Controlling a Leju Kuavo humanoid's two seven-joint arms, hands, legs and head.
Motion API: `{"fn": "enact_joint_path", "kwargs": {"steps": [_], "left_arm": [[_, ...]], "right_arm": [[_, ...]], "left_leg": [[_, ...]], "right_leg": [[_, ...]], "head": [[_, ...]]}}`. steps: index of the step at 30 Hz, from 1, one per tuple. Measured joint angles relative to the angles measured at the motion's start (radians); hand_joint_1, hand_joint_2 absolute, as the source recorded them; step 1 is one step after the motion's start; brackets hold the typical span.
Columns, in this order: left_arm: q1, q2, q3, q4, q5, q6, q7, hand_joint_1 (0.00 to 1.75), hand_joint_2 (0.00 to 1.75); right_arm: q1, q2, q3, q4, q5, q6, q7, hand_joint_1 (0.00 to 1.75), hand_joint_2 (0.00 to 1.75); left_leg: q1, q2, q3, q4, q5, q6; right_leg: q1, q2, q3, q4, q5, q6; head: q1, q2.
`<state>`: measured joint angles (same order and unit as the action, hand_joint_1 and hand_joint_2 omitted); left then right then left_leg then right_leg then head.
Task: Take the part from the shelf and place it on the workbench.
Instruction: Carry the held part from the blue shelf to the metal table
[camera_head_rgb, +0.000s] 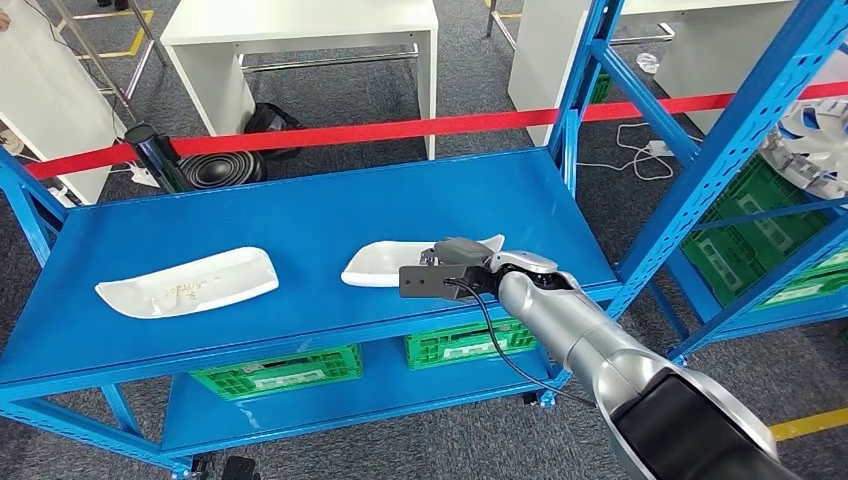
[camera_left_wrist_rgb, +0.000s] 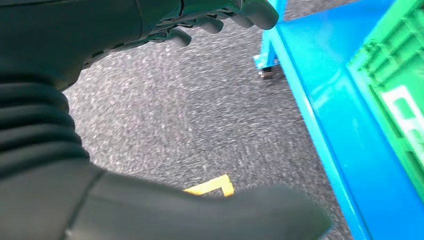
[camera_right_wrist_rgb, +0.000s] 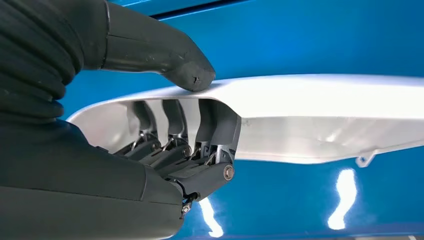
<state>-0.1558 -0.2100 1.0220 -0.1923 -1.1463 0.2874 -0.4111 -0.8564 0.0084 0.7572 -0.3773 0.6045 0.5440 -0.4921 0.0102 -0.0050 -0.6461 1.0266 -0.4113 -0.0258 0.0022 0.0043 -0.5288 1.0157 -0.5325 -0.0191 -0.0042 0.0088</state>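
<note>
White plastic was what the right hand (camera_head_rgb: 470, 268) had hold of: a long, shallow moulded part (camera_head_rgb: 385, 264) lying on the blue top shelf (camera_head_rgb: 330, 210) of the metal rack, near its front edge. In the right wrist view the thumb (camera_right_wrist_rgb: 187, 70) pressed on the part's rim (camera_right_wrist_rgb: 310, 87) while the darker fingers (camera_right_wrist_rgb: 210, 125) curled into its hollow side, so the hand pinched the part's near end between them. Whether that end was lifted off the shelf or resting on it could not be told.

A second white part (camera_head_rgb: 190, 283) of the same shape lay on the same shelf well to the left, apart from the first. Green crates (camera_head_rgb: 280, 372) sat on the lower shelf beneath. A red barrier tape (camera_head_rgb: 400, 130) ran across behind the rack, with white tables (camera_head_rgb: 300, 40) beyond it on grey carpet.

The left hand (camera_left_wrist_rgb: 220, 17) hung low beside the rack over the carpet (camera_left_wrist_rgb: 190, 115), its fingers stretched out and holding nothing, near a strip of yellow floor marking (camera_left_wrist_rgb: 212, 186).
</note>
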Motion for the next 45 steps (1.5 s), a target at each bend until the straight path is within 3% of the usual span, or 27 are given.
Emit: {"fn": "enact_joint_path", "kwargs": {"steps": [18,26,34,45], "left_arm": [[-0.002,0.003,-0.004,0.0,0.032,0.004,-0.001,0.0,1.75],[0.0,0.003,0.0,0.0,0.069,0.021,0.012,0.0,1.75],[0.002,0.004,0.0,0.0,0.069,0.032,0.028,0.0,1.75],[0.003,0.005,0.014,0.0,0.08,0.048,0.039,0.0,1.75]], "right_arm": [[-0.046,-0.001,0.023,0.0,-0.002,-0.001,0.018,1.75,1.75],[-0.12,-0.008,0.038,0.01,0.039,-0.104,0.123,1.75,1.75],[-0.144,-0.03,0.045,0.017,0.057,-0.164,0.157,1.75,1.75],[-0.162,-0.036,0.047,0.018,0.105,-0.317,0.231,1.75,1.75]], "left_leg": [[0.0,0.0,0.001,0.0,0.0,0.0],[0.0,0.0,0.001,0.0,0.0,0.0],[-0.001,0.0,0.0,0.0,0.0,0.0],[-0.001,-0.001,0.0,0.0,0.0,0.0]], "right_leg": [[0.0,0.0,0.001,0.0,0.001,0.001],[0.0,0.0,0.001,0.0,0.001,0.001],[0.0,0.0,0.001,0.0,0.001,0.001],[0.0,0.0,0.002,0.0,0.001,0.001]], "head": [[0.0,0.0],[0.0,0.0],[0.0,0.0],[0.0,0.0]]}}
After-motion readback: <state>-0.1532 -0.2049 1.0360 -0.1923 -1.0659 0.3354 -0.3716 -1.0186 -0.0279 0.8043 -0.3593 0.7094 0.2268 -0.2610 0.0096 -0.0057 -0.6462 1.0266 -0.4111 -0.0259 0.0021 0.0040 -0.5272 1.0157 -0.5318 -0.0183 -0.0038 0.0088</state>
